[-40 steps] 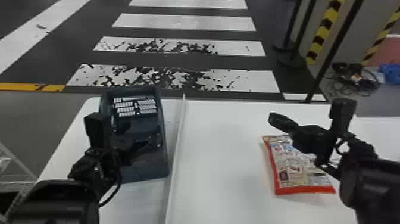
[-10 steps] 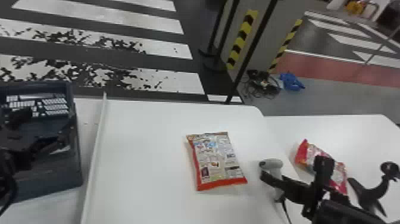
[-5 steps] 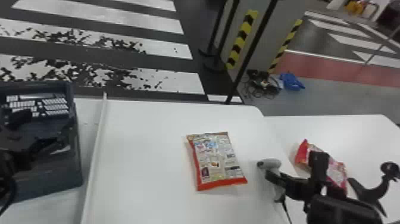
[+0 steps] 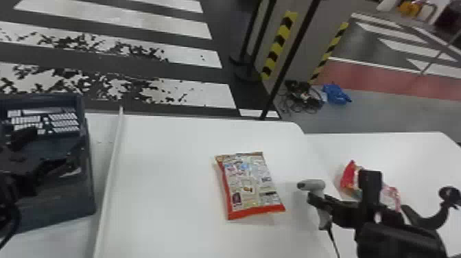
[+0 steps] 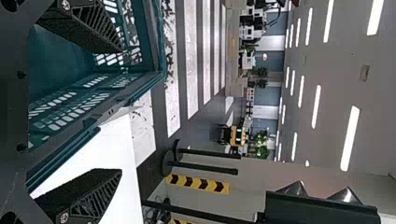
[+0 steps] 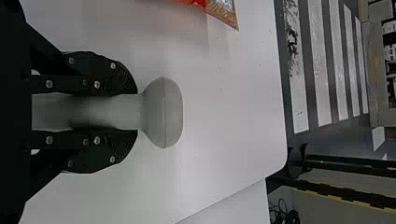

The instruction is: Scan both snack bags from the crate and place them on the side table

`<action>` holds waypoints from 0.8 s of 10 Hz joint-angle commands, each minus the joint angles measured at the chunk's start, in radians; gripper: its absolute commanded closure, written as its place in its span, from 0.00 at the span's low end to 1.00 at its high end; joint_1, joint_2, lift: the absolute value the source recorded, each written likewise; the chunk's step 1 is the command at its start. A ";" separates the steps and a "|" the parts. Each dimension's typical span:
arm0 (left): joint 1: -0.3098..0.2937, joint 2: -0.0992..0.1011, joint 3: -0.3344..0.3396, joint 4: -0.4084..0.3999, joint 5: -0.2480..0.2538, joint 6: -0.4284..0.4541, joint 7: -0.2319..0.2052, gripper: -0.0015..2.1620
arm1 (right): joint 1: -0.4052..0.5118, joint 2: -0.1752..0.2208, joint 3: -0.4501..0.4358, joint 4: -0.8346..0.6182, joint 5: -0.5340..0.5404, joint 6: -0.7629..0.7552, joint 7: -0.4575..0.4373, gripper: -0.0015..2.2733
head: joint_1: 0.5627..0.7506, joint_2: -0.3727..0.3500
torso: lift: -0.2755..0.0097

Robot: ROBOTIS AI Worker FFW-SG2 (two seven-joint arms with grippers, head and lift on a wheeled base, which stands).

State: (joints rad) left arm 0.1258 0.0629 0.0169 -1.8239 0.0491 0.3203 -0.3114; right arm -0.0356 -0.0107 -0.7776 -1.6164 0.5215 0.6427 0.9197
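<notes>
Your right claw (image 4: 317,202) is closed around the grey scanner (image 4: 311,185). In the right wrist view, the two black fingers (image 6: 122,81) press against opposite sides of the handle (image 6: 107,112), set apart only by its thickness, and the scanner's rounded head sticks out past their tips. In the head view, the head sits above your claw with its dark front end turned to the left, and a thin black cable (image 4: 332,240) hangs below.

Just to the left of that claw, apart from it and from the scanner, you have one snack bag (image 4: 250,185) lying flat on the white bench (image 4: 171,171), printed panels up, with a red edge toward you. The other snack bag (image 4: 350,180), red and crumpled, lies on the side bench (image 4: 384,151), beyond your right claw and to its right, partly hidden by the arm. A curved black piece (image 4: 449,197) stands farther right of the same claw.

Your left claw (image 4: 56,145) is at the dark crate (image 4: 88,185), its fingers spread wide. In the left wrist view, one finger shows against the crate's inside, the other against the white bench. Right of this claw, a raised white strip (image 4: 111,164) runs along the bench between the crate and the flat bag.
</notes>
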 commanded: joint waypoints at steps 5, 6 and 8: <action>0.000 0.000 -0.003 -0.002 0.000 0.001 0.000 0.04 | 0.071 0.012 0.112 -0.306 -0.028 0.292 0.027 0.99 | 0.70 0.04 | 0.62; 0.000 0.002 -0.003 -0.002 0.002 0.001 0.000 0.04 | 0.085 0.012 0.139 -0.333 -0.034 0.335 0.030 0.99 | 0.70 0.05 | 0.62; 0.000 0.002 -0.003 0.000 0.005 0.001 0.000 0.04 | 0.117 0.012 0.208 -0.376 -0.038 0.375 0.030 0.99 | 0.70 0.09 | 0.62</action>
State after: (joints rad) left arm 0.1258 0.0643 0.0138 -1.8249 0.0527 0.3215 -0.3114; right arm 0.0743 0.0000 -0.5863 -1.9821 0.4838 1.0065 0.9487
